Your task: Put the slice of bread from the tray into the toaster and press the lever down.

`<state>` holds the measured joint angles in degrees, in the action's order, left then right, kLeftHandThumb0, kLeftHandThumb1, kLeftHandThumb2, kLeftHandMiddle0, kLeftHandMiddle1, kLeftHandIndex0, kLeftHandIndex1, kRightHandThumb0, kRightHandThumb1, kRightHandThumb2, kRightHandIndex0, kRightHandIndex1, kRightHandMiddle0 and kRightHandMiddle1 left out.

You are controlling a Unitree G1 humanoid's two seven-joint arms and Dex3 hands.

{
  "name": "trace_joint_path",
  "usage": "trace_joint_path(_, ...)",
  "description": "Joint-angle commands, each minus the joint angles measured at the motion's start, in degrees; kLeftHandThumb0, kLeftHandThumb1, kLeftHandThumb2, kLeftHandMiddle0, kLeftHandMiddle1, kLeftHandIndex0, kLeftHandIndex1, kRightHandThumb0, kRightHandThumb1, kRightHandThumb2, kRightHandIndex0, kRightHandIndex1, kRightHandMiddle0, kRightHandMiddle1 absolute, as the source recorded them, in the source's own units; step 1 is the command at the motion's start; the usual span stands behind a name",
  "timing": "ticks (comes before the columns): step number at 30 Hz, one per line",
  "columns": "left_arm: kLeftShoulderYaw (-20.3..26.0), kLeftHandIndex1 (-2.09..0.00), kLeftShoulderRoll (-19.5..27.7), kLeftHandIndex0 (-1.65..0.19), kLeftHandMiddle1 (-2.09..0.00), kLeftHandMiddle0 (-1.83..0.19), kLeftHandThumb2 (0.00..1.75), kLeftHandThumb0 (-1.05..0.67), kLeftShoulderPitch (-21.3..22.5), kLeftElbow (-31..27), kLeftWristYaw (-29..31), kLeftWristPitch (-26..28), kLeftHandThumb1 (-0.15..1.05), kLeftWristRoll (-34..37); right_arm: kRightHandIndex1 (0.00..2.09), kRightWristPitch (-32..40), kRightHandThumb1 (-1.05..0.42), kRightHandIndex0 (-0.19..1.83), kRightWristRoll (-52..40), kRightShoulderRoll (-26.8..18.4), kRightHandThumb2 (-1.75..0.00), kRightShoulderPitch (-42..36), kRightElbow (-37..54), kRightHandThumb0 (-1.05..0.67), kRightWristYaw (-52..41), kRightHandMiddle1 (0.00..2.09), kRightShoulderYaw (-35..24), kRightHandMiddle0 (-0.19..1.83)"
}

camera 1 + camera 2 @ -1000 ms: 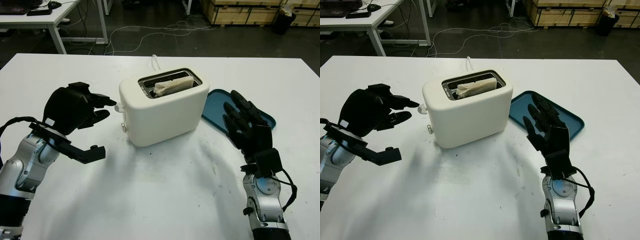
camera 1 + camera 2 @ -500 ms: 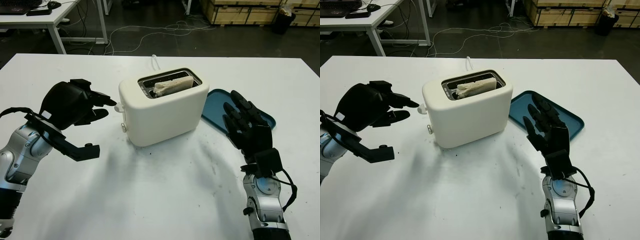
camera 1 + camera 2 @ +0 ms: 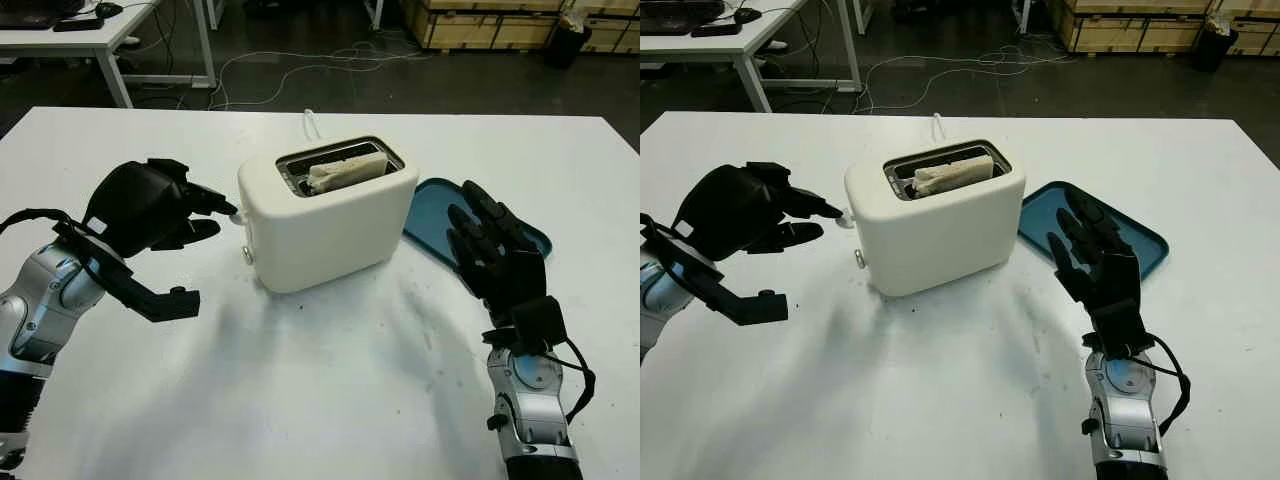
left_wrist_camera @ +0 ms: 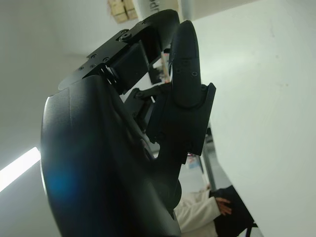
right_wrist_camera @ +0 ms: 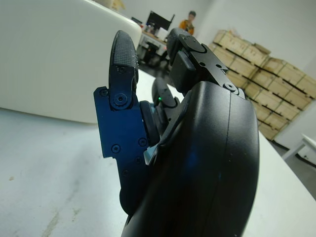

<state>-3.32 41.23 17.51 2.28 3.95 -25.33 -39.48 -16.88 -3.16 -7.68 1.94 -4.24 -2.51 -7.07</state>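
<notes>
The left hand [image 3: 155, 205] is up beside the toaster's [image 3: 325, 215] left end. It holds nothing; its fingers [image 3: 205, 195] point at the small white lever [image 3: 237, 213], and the upper fingertip reaches that knob, though real contact cannot be told. The hand is a bulky matte black shell on a silver forearm, and a flat black wrist-camera bracket [image 3: 165, 302] sticks out below it over the table [image 3: 330, 400].

The right hand [image 3: 495, 260] is raised at the toaster's right, open and holding nothing, its back to the head camera. Its black segmented fingers stand in front of the near edge of the tray [image 3: 435, 210]; from the right wrist, the toaster's smooth white wall lies just beyond them.

The toaster is a rounded, glossy cream box with one long slot edged in dark metal. The bread [image 3: 345, 170] sits in that slot, pale and rough-crusted, its top edge above the rim. A white cord [image 3: 312, 124] leaves the back of the toaster.

The tray is shallow, teal plastic with rounded corners, lying flat just right of the toaster. The table is plain white, lightly scuffed with faint grey marks in front of the toaster.
</notes>
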Motion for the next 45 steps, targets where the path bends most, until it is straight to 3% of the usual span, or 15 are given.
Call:
trace_joint_path(1, -0.75, -0.11, 0.65, -0.97, -1.07, -0.74, 0.30, -0.25, 1.52, 0.75, 0.55, -0.66, 0.90, 0.32, 0.00, 0.36, -0.92, 0.46, -0.06, 0.20, -0.30, 0.30, 0.04, -0.51, 0.02, 0.00, -0.17, 0.47)
trace_joint_path(19, -3.06, -0.11, 0.82, -1.00, -1.07, -0.75, 0.29, -0.27, 5.48, 3.80, 1.88, -2.91, 0.92, -0.02, 0.01, 0.86, -0.92, 0.48, 0.18, 0.26, -0.30, 0.27, 0.29, -0.52, 0.32, 0.00, -0.30, 0.48)
trace_joint_path(39, -4.05, -0.08, 0.57, -0.99, -1.02, -0.76, 0.27, -0.23, 4.31, 4.96, 3.44, -1.54, 0.92, -0.68, 0.00, 1.15, -0.92, 0.50, 0.29, 0.14, -0.30, 0.05, 1.34, -0.52, 0.67, 0.00, -0.49, 0.49)
trace_joint_path(45, -8.04, -0.07, -1.43, -1.01, -0.91, -0.76, 0.25, -0.21, 3.14, 9.92, 4.43, -0.76, 0.92, -0.79, 0.01, 1.40, -0.92, 0.51, 0.46, -0.31, -0.30, -0.08, 1.31, -0.53, 0.57, 0.00, -0.82, 0.50)
